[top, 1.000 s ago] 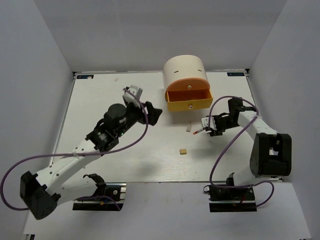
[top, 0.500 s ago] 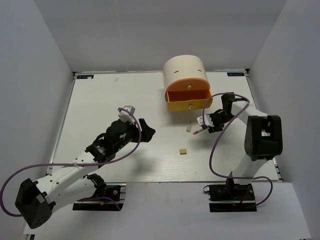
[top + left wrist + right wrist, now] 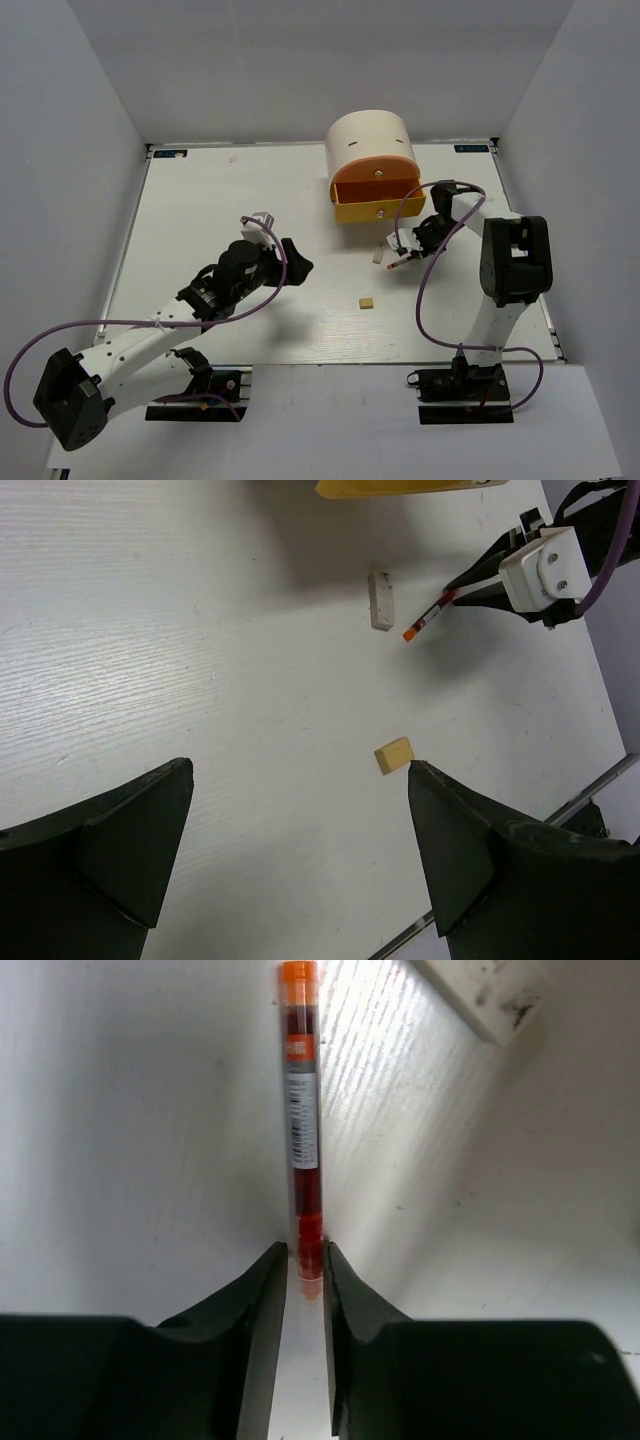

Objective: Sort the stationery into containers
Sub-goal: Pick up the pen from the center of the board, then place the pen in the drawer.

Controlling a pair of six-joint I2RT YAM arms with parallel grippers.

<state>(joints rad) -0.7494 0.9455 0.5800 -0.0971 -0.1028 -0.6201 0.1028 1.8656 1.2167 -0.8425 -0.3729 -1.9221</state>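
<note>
The cream drum organiser (image 3: 372, 140) stands at the back with its orange drawer (image 3: 378, 198) pulled open. My right gripper (image 3: 409, 251) (image 3: 305, 1260) is closing on the end of a thin red pen with an orange tip (image 3: 398, 265) (image 3: 300, 1110), low over the table in front of the drawer. A whitish eraser (image 3: 379, 255) (image 3: 490, 995) lies just left of the pen. A tan eraser (image 3: 367, 302) (image 3: 394, 755) lies nearer the front. My left gripper (image 3: 298, 262) (image 3: 300, 780) is open and empty, hovering left of the tan eraser.
The whitish eraser (image 3: 381, 600), the pen (image 3: 425, 618) and the right gripper's white wrist block (image 3: 545, 565) show at the top of the left wrist view. The table's front edge (image 3: 590, 795) runs at its lower right. Purple cables loop beside both arms.
My left arm has drawn back from near the organiser toward the front left. My right gripper has come down and narrowed around the pen, and its arm has folded in.
</note>
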